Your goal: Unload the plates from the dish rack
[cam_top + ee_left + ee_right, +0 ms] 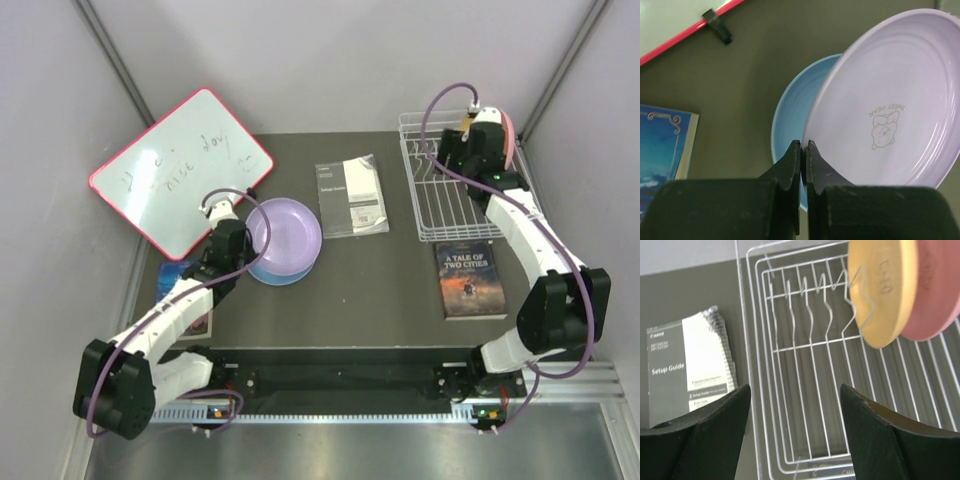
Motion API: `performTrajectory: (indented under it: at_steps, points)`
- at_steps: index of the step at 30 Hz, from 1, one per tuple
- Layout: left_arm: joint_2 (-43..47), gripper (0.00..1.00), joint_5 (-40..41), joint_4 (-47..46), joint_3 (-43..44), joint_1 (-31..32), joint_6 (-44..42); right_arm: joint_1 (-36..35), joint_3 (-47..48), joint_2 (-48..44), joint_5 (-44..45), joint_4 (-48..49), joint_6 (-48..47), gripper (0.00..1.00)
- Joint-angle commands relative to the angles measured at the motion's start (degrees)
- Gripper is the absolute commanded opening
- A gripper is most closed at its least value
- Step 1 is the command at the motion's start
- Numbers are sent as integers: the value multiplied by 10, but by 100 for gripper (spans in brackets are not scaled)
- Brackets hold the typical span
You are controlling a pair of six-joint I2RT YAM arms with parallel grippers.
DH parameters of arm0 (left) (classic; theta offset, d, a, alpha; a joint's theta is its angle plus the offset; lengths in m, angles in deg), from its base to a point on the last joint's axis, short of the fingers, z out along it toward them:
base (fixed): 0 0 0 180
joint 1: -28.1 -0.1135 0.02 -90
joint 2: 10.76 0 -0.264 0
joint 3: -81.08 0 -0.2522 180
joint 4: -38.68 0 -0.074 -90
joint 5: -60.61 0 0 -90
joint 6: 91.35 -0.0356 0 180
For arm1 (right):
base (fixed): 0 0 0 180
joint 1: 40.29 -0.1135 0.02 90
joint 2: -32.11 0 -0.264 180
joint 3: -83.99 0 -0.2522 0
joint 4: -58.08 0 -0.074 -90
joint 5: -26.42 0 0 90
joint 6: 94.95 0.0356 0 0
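Note:
My left gripper (803,145) is shut on the near rim of the lavender plate (890,100). The plate is held tilted over the light blue plate (790,115), which lies on the table. In the top view the lavender plate (287,232) covers most of the light blue plate (280,272), with my left gripper (243,238) at its left edge. My right gripper (795,390) is open and empty above the white dish rack (805,345). The orange plate (885,290) and the pink plate (935,290) stand on edge at the rack's far end, beyond my fingers.
A pink-framed whiteboard (180,170) leans at the back left. A grey setup guide booklet (352,195) lies left of the dish rack (440,215). A dark book (470,278) lies in front of the rack. A blue book (178,272) lies under my left arm.

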Motion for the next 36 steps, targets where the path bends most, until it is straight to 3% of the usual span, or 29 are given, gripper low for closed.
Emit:
performTrajectory:
  at_steps: [1, 10, 16, 18, 22, 32, 36]
  points:
    - [12, 0, 45, -9, -15, -2, 17, 21, 34, -19, -6, 13, -11, 72]
    - [-25, 0, 30, -16, -26, -2, 24, 26, 33, -8, -5, 16, -12, 73]
    - [-27, 32, 26, -17, -23, -2, 20, 30, 52, 12, 33, 19, -32, 73]
    - [-28, 53, 29, -15, -19, -2, 17, 31, 61, 22, 56, 24, -45, 73]
    - [-26, 71, 31, -9, -12, -2, 14, 37, 82, 43, 91, 22, -65, 73]
    - [15, 77, -19, -27, 24, -2, -27, 54, 158, 124, 172, 27, -112, 74]
    - [14, 78, -75, -57, 37, -2, -54, 61, 205, 182, 188, 12, -144, 67]
